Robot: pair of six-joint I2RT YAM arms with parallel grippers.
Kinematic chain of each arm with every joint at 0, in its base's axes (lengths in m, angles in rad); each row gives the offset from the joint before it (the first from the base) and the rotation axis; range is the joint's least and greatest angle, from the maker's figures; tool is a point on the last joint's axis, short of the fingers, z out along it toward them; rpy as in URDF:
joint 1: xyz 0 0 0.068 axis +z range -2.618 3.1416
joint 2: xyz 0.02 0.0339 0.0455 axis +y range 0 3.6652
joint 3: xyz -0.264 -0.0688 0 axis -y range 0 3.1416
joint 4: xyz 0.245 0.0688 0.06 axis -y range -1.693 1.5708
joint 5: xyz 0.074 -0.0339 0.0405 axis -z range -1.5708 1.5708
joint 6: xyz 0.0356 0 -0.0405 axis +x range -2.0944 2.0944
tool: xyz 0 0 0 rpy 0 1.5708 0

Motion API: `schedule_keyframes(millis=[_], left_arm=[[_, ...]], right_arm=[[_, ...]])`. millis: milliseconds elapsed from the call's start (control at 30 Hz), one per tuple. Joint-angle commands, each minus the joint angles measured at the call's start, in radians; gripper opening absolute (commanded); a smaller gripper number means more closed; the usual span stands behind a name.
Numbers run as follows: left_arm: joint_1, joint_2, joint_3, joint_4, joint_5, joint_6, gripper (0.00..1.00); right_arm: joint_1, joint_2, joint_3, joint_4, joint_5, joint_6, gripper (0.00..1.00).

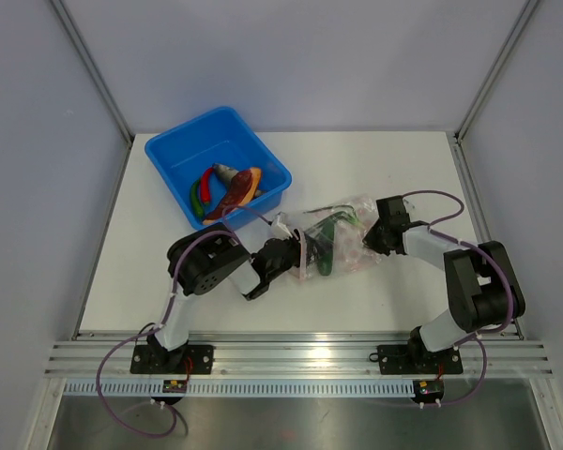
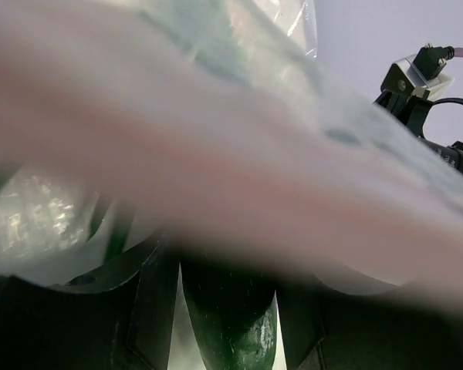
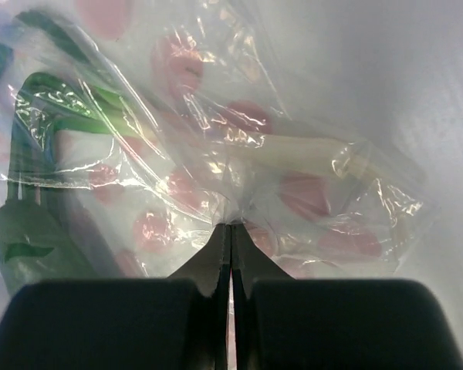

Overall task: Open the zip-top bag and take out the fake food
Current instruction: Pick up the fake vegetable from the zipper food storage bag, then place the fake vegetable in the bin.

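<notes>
Right pincer (image 3: 231, 231) is clenching the bag (image 1: 349, 234) mid-frame; left pincer (image 1: 291, 255), grip untellable, should be easing green food (image 2: 228, 324) out slowly.

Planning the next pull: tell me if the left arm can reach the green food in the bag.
Probably yes. The left end effector is at the mouth of the zip-top bag, with a green piece between its fingers; the right end effector pinches the far end.

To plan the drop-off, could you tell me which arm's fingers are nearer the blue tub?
Left. The left fingers are at the bag's tub-side end; the right fingers pinch its opposite end, farther from the tub.
</notes>
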Motion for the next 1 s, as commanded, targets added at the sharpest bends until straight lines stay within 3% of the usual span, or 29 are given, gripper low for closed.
schedule_keyframes(millis=[0, 167, 367, 567, 967], left_arm=[[0.018, -0.044, -0.005, -0.044, 0.067, 0.006, 0.34], [0.044, -0.065, 0.045, -0.136, 0.191, -0.007, 0.33], [0.085, -0.176, 0.150, -0.550, 0.247, 0.128, 0.33], [0.124, -0.228, 0.239, -0.811, 0.291, 0.263, 0.33], [0.200, -0.318, 0.150, -0.857, 0.334, 0.341, 0.32]], right_arm=[[-0.023, -0.026, 0.023, -0.013, 0.082, 0.017, 0.00], [-0.036, -0.015, 0.024, -0.016, 0.091, 0.020, 0.00], [-0.040, -0.012, 0.024, -0.013, 0.074, 0.011, 0.00], [-0.038, -0.009, 0.029, -0.010, 0.064, -0.005, 0.00], [-0.050, 0.002, 0.024, 0.002, 0.042, -0.009, 0.00]])
